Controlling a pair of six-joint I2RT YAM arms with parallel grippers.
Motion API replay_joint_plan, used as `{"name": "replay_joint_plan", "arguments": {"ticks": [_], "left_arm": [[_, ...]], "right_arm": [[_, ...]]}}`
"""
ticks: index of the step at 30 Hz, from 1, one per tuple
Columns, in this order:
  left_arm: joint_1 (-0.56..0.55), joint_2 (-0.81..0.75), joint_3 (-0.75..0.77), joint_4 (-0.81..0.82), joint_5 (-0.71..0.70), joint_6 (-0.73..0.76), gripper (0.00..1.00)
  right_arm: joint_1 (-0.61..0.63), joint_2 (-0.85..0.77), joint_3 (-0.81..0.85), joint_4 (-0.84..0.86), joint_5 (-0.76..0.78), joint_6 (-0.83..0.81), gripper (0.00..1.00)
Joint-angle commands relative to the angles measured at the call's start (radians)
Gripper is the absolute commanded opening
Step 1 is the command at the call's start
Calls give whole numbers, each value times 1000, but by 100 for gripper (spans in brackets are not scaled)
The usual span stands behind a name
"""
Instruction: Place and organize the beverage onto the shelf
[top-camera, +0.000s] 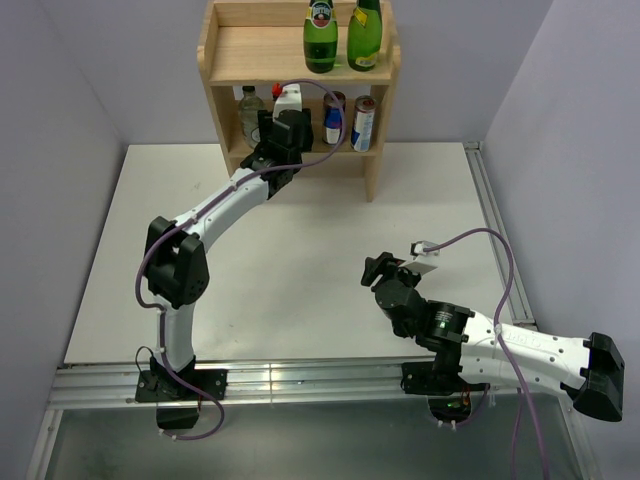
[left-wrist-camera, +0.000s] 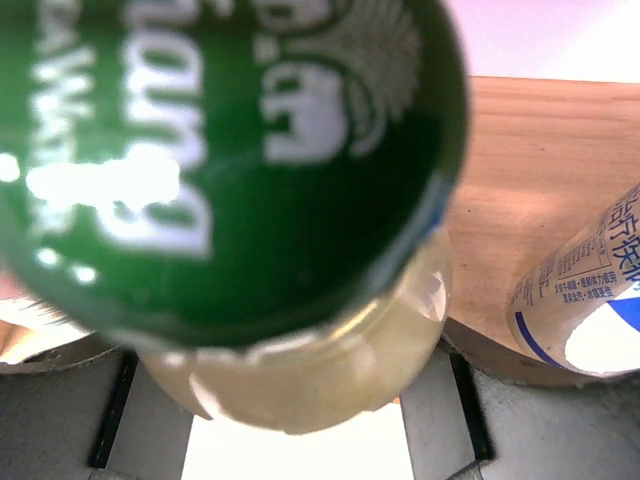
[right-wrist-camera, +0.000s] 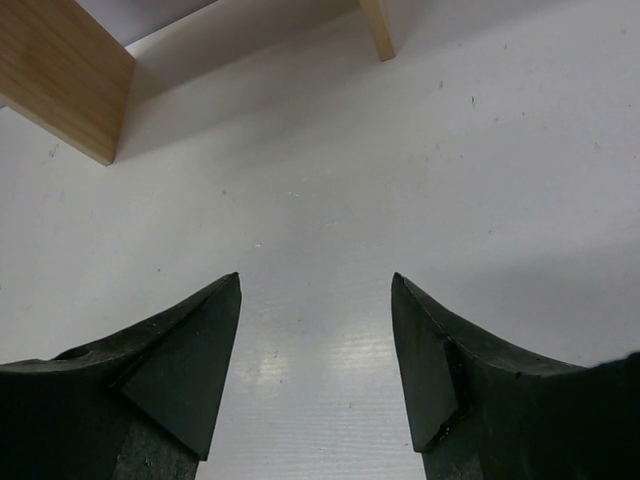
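Observation:
The shelf (top-camera: 225, 70) is a light wooden rack at the back of the table. Two green bottles (top-camera: 320, 38) stand on its top tier. My left gripper (top-camera: 283, 130) reaches into the middle tier. In the left wrist view it (left-wrist-camera: 300, 410) is shut on a bottle with a green label (left-wrist-camera: 230, 150) and pale yellowish liquid, which fills that view. This bottle is hidden behind the gripper in the top view. My right gripper (top-camera: 385, 272) is open and empty, low over the table (right-wrist-camera: 315, 285).
The middle tier holds a clear bottle (top-camera: 247, 105), a blue and white can (top-camera: 335, 122) (left-wrist-camera: 585, 290) and another can (top-camera: 363, 122). The shelf's foot (right-wrist-camera: 60, 80) shows ahead of the right gripper.

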Motion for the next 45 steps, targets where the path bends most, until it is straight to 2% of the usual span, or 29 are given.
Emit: {"name": "replay_joint_plan", "arguments": {"ticks": [1, 2, 3, 4, 5, 6, 9, 15, 19, 20, 21, 35, 40, 45], "left_arm": [[15, -12, 53, 89, 4, -28, 13], [15, -15, 50, 87, 7, -32, 18], [15, -18, 41, 86, 10, -33, 31], [15, -19, 36, 86, 8, -35, 36], [15, -27, 28, 89, 7, -36, 47], [15, -30, 12, 95, 5, -36, 53], [15, -44, -16, 101, 4, -39, 65], [15, -53, -34, 101, 7, -50, 82], [15, -58, -47, 103, 8, -58, 85], [15, -61, -50, 100, 11, -61, 91], [15, -64, -56, 98, 10, -64, 92], [-14, -187, -220, 135, -1, -96, 92], [-61, -282, -362, 132, -42, -128, 92], [-164, -510, -631, 78, -70, -188, 93]], "right_arm": [[6, 0, -2, 33, 40, 12, 69], [6, -2, -2, 33, 38, 12, 69], [6, 0, -2, 33, 40, 12, 69], [6, -2, -2, 31, 40, 12, 69], [6, -2, -1, 31, 40, 12, 69], [6, 0, 0, 30, 40, 13, 69], [8, -3, -2, 30, 40, 13, 69], [6, -5, 0, 25, 40, 19, 69], [6, -8, 1, 20, 40, 20, 69], [6, -10, 1, 20, 41, 19, 69], [6, -10, 1, 19, 40, 19, 69], [6, 0, 4, 22, 37, 23, 69], [8, -17, 16, 5, 29, 24, 70], [20, -66, 50, -6, 9, -14, 76]]}}
